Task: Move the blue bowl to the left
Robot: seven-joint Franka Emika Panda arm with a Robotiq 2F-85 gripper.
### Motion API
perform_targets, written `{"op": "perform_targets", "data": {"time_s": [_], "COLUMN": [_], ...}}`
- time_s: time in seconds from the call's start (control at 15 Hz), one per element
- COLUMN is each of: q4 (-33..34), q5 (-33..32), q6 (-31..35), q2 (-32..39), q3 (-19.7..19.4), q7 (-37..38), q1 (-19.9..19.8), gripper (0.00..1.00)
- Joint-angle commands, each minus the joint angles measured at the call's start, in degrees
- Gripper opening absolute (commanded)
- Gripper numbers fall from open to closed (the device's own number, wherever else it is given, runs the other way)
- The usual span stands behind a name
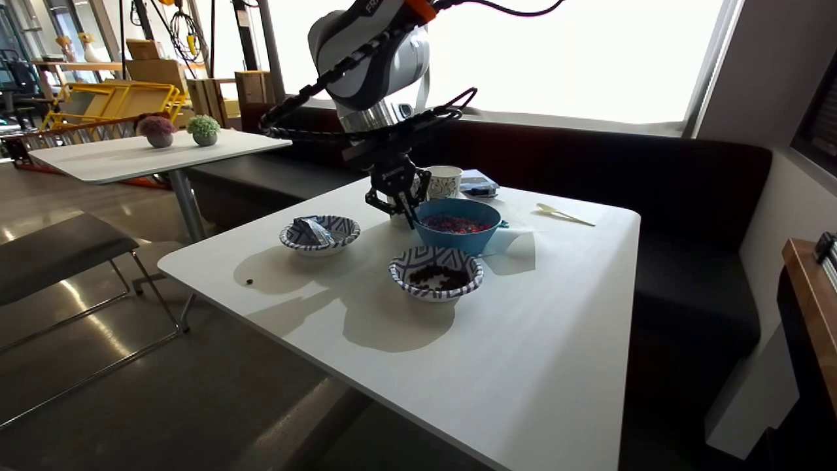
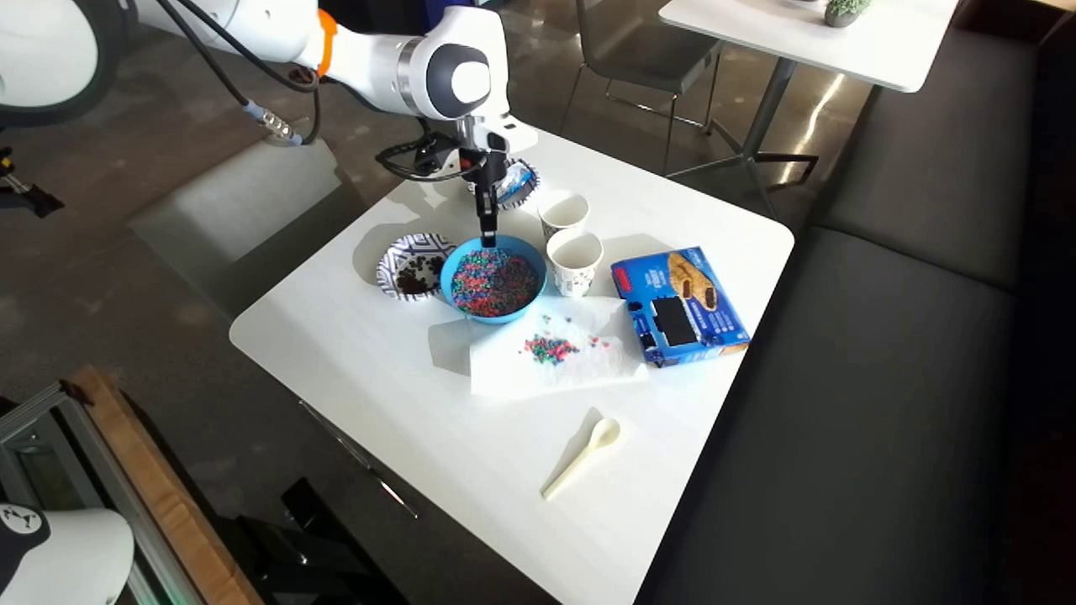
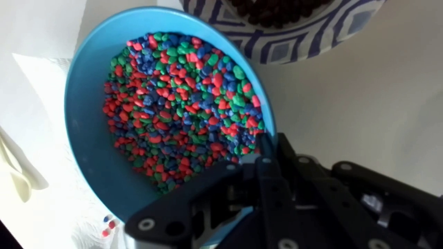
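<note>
The hand point(image 3: 275, 142) is pinched closed on the rim of the blue bowl point(image 1: 469, 243), one finger inside and one outside. Holding red, green and blue pieces point(image 3: 187, 103), the blue bowl is well in from the edges of the table point(image 2: 471, 454); whether its base touches down, I cannot tell. Room around it is tight: a patterned bowl point(image 3: 297, 45) with dark pieces point(image 3: 277, 10) is just beside it, and opposite that, two paper cups point(image 2: 574, 279) are near. Next to the blue bowl is also a paper sheet point(image 2: 508, 370), with a spoon point(image 2: 588, 452) farther out. Between patterned bowl and spoon, bare table runs from the blue bowl to the edge.
</note>
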Motion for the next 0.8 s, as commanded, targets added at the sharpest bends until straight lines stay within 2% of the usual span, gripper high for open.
{"op": "perform_targets", "data": {"time_s": [0.0,0.73], "q4": [-0.3,-0.03], "q5": [0.06,-3.4], "q6": [-0.75,-7.43], "q2": [-0.45,-1.55], "q3": [-0.59,-2.64], "q7": [1.91,6.85], "q1": [1.54,5.27], "gripper": [0.02,0.02]}}
